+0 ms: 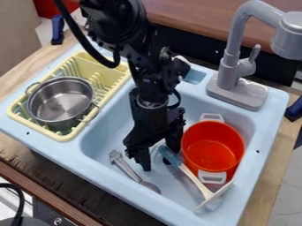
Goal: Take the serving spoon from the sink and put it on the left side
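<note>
The gripper (158, 154) hangs down into the light-blue sink (109, 134), left of the orange pot. Its two fingers stand apart, with nothing seen held between them. A grey metal utensil (131, 169) lies on the sink floor just left of the left finger, slanting from upper left to lower right. Right of the gripper lies what looks like the serving spoon, with a blue-grey handle (168, 155) and a pale head, its handle close to the right finger.
The orange pot (212, 145) with pale handles stands at the sink's right. A metal pot (61, 100) sits in the yellow dish rack (63, 136) on the left. The grey faucet (230, 73) rises at the back right. A pale, flat-edged item (216, 194) lies near the sink's front right.
</note>
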You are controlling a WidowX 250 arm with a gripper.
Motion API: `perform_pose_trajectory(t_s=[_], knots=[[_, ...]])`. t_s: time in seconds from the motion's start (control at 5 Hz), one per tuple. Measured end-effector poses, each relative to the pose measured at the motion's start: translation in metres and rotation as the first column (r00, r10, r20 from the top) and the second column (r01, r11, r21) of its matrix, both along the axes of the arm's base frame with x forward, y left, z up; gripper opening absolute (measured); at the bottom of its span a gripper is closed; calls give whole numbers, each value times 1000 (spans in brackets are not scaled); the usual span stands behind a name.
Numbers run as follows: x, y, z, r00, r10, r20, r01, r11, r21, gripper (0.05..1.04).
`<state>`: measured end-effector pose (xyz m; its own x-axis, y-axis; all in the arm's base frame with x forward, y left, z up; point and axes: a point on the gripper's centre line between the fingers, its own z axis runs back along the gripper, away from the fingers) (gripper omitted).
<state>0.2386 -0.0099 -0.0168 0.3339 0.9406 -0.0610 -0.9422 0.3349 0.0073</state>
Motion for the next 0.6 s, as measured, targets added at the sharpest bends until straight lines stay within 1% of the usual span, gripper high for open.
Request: perform_pose_trajectory(t_s=[0.2, 0.4, 0.6], knots=[[0, -1, -1, 1000, -3, 10, 3, 1000, -12, 599], [-1, 3, -1, 1000, 4, 7, -4, 1000, -24, 317], [-4, 3, 0, 1000, -6, -13, 5, 999, -34, 201]])
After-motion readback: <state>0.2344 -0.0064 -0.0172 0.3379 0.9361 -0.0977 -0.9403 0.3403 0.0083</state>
